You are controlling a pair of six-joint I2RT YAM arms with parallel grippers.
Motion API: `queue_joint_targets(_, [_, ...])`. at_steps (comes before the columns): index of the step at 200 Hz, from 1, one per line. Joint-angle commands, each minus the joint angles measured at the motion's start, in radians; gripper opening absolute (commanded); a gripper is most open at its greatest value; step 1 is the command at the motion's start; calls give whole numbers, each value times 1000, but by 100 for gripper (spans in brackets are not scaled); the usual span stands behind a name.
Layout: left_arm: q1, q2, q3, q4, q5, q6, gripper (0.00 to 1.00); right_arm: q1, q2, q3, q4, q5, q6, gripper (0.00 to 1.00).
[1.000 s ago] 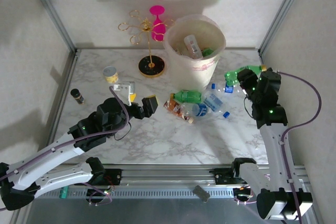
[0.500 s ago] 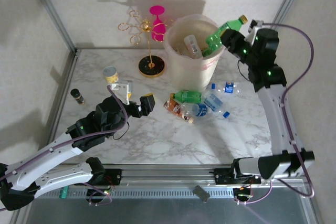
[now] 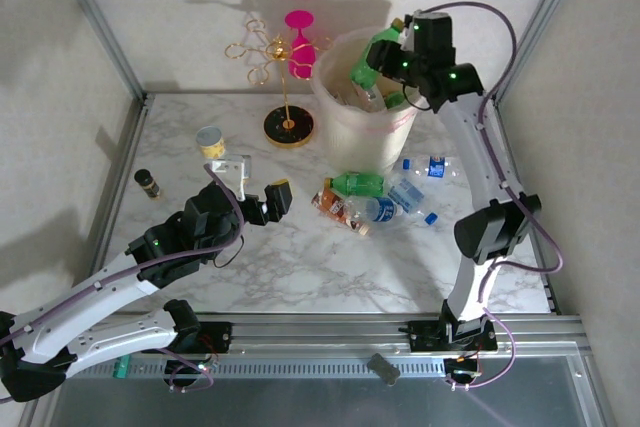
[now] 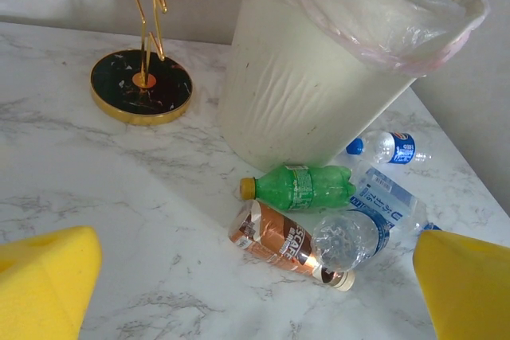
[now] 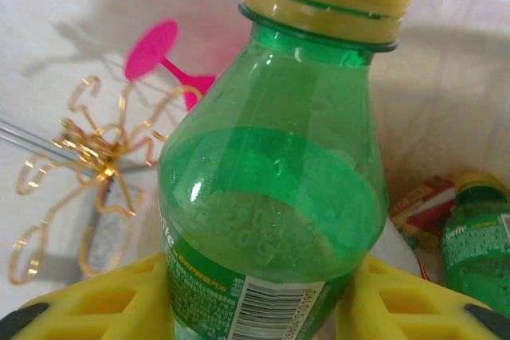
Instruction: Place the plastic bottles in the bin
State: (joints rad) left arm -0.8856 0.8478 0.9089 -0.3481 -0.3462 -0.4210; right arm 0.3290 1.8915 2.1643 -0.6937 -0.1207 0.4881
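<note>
My right gripper (image 3: pixel 388 59) is shut on a green plastic bottle (image 3: pixel 368 61) with a yellow cap and holds it over the mouth of the whitish bin (image 3: pixel 350 139). In the right wrist view that bottle (image 5: pixel 271 197) sits between the yellow pads (image 5: pixel 103 308), with another green bottle (image 5: pixel 478 236) lower in the bin. On the marble in front of the bin (image 4: pixel 303 93) lie a green bottle (image 4: pixel 303 186), a brown-labelled bottle (image 4: pixel 275 236) and clear blue-labelled bottles (image 4: pixel 355 236). My left gripper (image 3: pixel 258 185) is open and empty, left of that pile.
A gold wire stand on a black base (image 3: pixel 289 125) with a pink glass (image 3: pixel 299 47) stands left of the bin. A cup with a yellow band (image 3: pixel 210 140) and a dark vial (image 3: pixel 147 183) sit at the left. Metal frame posts edge the table.
My right arm has carried the green bottle from high over the table's right side up and leftward to above the bin. The left arm has hardly moved.
</note>
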Motion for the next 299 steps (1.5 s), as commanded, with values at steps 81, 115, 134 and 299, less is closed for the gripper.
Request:
queue_joint_targets(81, [19,-23,-11,-8,-4,10,100,72,207,119,-106,46,-91,56])
queue_joint_targets(115, [20,-26,-13,-8,1,1,100,79,230,125,-71,17,-95,59])
queue_joint_targets(134, [20,-27,-12,-4,3,-1,100,88,229,134,-52,-5,-101,63])
queue_joint_targets(299, [20,-95,-71,19,23,-231,100,87,-403,-418,171,68,-31,81])
